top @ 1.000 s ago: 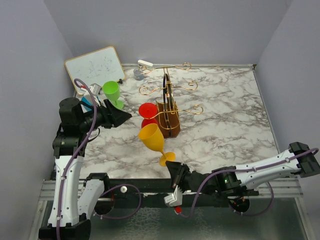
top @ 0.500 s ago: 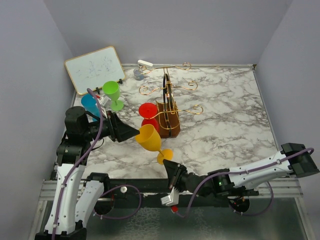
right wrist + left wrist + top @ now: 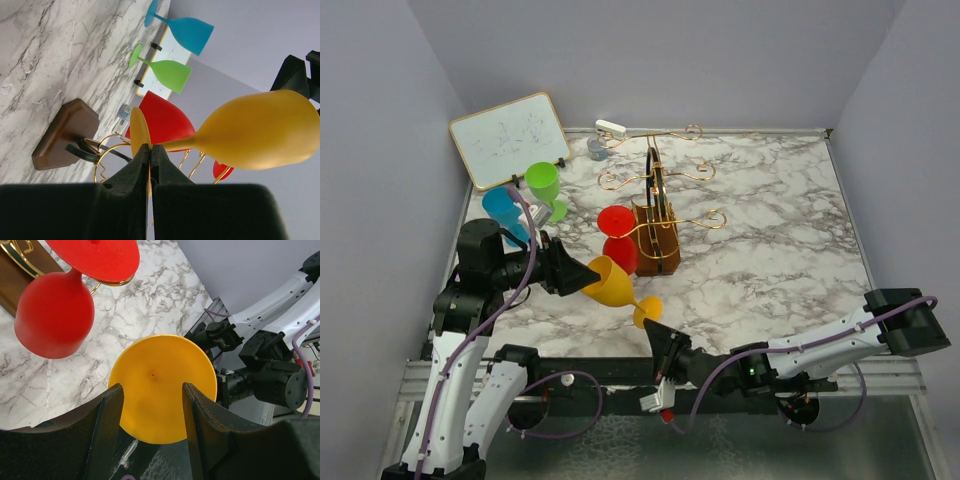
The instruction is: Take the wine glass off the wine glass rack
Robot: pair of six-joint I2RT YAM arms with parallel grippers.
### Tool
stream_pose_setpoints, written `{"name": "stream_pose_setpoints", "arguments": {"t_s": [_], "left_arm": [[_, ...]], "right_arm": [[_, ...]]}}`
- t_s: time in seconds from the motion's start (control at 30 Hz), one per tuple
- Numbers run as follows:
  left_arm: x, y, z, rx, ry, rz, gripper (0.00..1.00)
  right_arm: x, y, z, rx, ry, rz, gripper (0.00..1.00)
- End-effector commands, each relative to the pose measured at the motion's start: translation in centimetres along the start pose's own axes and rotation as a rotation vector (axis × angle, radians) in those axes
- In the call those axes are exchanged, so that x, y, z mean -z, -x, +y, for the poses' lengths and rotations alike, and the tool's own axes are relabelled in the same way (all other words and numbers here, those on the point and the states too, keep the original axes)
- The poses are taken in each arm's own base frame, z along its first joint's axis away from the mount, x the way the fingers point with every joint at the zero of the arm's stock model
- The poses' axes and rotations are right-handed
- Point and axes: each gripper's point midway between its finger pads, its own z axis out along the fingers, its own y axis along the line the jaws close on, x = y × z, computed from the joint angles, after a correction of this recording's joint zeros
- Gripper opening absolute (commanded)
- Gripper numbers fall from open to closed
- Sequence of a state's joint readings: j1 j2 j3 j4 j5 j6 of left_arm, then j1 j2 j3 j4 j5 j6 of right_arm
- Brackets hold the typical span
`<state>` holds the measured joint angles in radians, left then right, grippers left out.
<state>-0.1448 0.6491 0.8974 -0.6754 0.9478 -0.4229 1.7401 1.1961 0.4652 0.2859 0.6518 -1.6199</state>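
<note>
The yellow wine glass (image 3: 611, 284) is off the wine glass rack (image 3: 660, 250) and tilted in the air in front of it, bowl to the left. My right gripper (image 3: 653, 328) is shut on the rim of its foot (image 3: 138, 131). My left gripper (image 3: 582, 275) is open, with both fingertips at the mouth of the bowl (image 3: 160, 365). I cannot tell if they touch it. A red glass (image 3: 617, 222) still hangs upside down on a gold wire arm of the rack.
A green glass (image 3: 544, 185) and a blue glass (image 3: 503, 210) stand at the left, in front of a whiteboard (image 3: 510, 135). A small white object (image 3: 610, 127) and a grey one (image 3: 597, 150) lie at the back edge.
My left gripper has moved right and toward the front to the yellow glass's bowl. The right gripper has tipped the glass further to the left and lowered it slightly.
</note>
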Motion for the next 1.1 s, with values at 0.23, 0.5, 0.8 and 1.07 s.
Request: {"name": "stream_pose_setpoints", "arguments": {"t_s": [0.23,0.5,0.8,1.07], "left_arm": [[1.2,2.0,0.6,-0.094,0.15,-0.045,0.53],[1.8,4.6,0.5,-0.138,0.215,-0.104,0.53],[0.9,3.1,0.1,-0.102,0.124,-0.045,0.51],[0.9,2.4,-0.2,-0.1,0.091,-0.027,0.51]], "right_arm": [[0.7,-1.1,-1.6,0.006,-0.083,0.056,0.01],[1.5,-1.8,-1.3,-0.001,-0.095,0.061,0.01],[1.2,-1.4,-1.7,0.008,-0.094,0.057,0.01],[0.7,-1.0,-2.0,0.013,-0.089,0.058,0.01]]}}
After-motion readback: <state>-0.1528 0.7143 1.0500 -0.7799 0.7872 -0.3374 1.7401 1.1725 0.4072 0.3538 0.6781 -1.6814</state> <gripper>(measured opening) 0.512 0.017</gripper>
